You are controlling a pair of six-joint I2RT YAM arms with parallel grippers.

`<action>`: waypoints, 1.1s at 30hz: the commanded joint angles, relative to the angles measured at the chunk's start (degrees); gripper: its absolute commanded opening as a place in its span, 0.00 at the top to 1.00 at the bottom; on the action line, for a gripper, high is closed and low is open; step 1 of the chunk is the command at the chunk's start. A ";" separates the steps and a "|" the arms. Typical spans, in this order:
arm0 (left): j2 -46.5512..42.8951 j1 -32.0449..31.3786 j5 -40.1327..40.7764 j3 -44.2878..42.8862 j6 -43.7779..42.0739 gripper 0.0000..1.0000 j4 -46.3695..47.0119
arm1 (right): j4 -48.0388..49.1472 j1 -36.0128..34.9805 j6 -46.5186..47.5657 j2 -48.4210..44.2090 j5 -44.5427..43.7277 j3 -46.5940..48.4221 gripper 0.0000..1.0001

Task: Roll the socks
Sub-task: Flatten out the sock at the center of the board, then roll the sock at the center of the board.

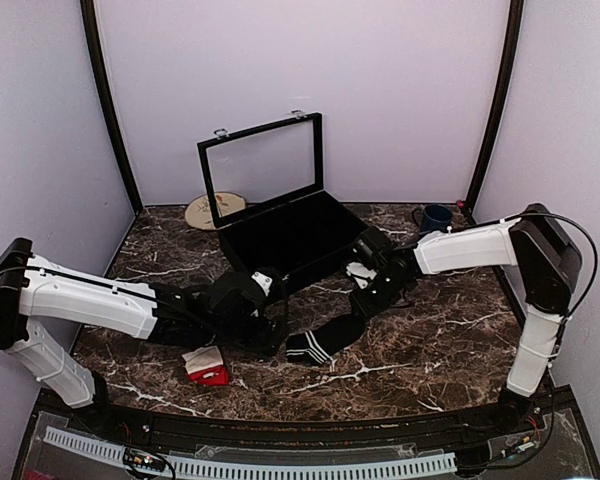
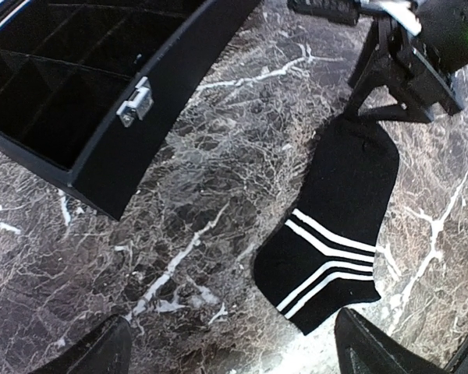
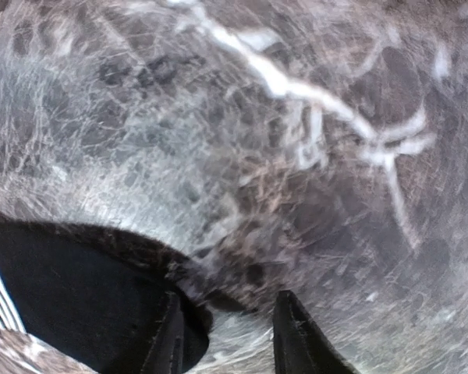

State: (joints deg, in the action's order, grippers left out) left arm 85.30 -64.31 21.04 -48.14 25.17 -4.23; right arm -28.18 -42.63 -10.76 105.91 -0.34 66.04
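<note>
The red socks (image 1: 208, 367) with a cream cuff lie bunched near the front left, in front of my left arm; neither wrist view shows them. A black sock (image 1: 325, 340) with white stripes lies flat at the centre between the two grippers. My left gripper (image 1: 272, 335) is open and empty beside the striped cuff end. In the left wrist view the gripper (image 2: 230, 360) hovers by that sock (image 2: 339, 218). My right gripper (image 1: 365, 303) is open at the sock's toe end. In the right wrist view the gripper (image 3: 230, 336) has its left finger over the sock's (image 3: 78, 296) edge.
An open black case (image 1: 280, 235) with its lid up stands just behind the grippers; its front wall and latch show in the left wrist view (image 2: 160, 109). A blue mug (image 1: 435, 217) sits at back right, and a round wooden disc (image 1: 215, 210) at back left.
</note>
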 commanded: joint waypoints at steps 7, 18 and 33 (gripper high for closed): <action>0.88 1.71 -1.18 -4.54 -0.83 0.06 -0.51 | 1.39 0.34 0.97 -4.52 -4.25 2.44 0.40; -11.82 7.50 -8.31 6.50 3.37 0.06 4.12 | 1.06 -15.18 -3.70 -11.10 -17.48 1.98 0.41; -20.24 10.26 -6.26 10.81 5.93 0.06 -3.67 | -6.51 -32.86 -9.10 2.28 -28.50 12.64 0.34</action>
State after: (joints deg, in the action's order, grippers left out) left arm 67.94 -54.68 14.39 -38.72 29.65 -6.24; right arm -31.97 -73.28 -18.83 104.73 -24.82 75.57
